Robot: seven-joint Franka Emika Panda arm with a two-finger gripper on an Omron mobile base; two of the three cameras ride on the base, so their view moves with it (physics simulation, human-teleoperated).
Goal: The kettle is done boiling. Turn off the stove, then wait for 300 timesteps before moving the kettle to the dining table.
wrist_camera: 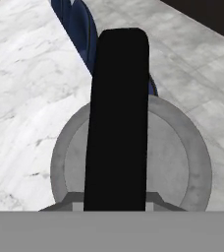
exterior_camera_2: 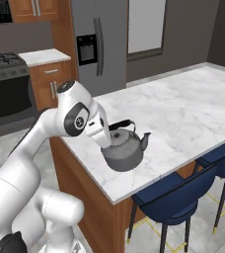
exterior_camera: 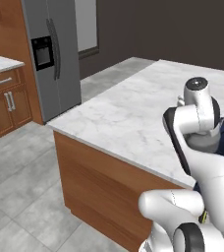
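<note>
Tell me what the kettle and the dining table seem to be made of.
Kettle: looks like dull grey metal, matte with little shine; its arched handle is plain black, perhaps plastic. Dining table: the top looks like polished white marble, going by the grey veining; the base looks like brown wood with visible grain.

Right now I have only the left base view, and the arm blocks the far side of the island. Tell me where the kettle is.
Observer: In the right base view the kettle is over the dining table, near the edge by the blue stools.
Operator: Confirm the grip.
Observer: The gripper is shut on the black handle, which arches over the lid in the hand view.
Operator: Say whether it sits on the marble.
Observer: I cannot tell. Its base looks very close to the top, but contact isn't clear.
</note>
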